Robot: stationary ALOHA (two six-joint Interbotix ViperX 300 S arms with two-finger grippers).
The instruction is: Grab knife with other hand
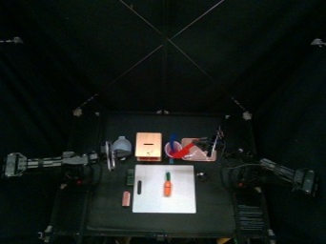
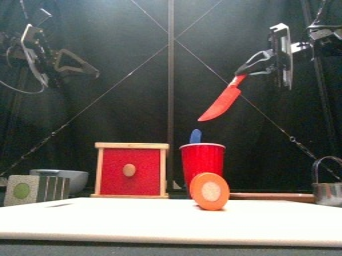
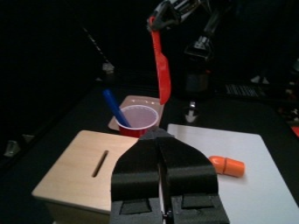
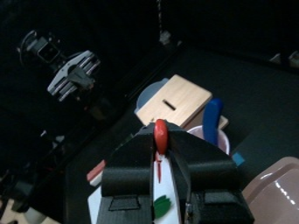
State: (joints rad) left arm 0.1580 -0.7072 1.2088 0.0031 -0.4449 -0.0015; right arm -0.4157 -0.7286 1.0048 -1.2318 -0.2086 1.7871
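Knife (image 2: 223,99) hangs blade-down in the right gripper's (image 2: 249,68) clamp, high over the cup (image 2: 202,160); left gripper (image 3: 166,164) closed, empty.

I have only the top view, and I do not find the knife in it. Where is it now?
Observer: The right gripper holds the red knife high in the air.
Operator: How does the blade point?
Observer: In the front view it slants down, toward the left arm's side.
Operator: And the left gripper?
Observer: The left gripper has its jaws shut and holds nothing. The wooden box lies below and ahead of it.
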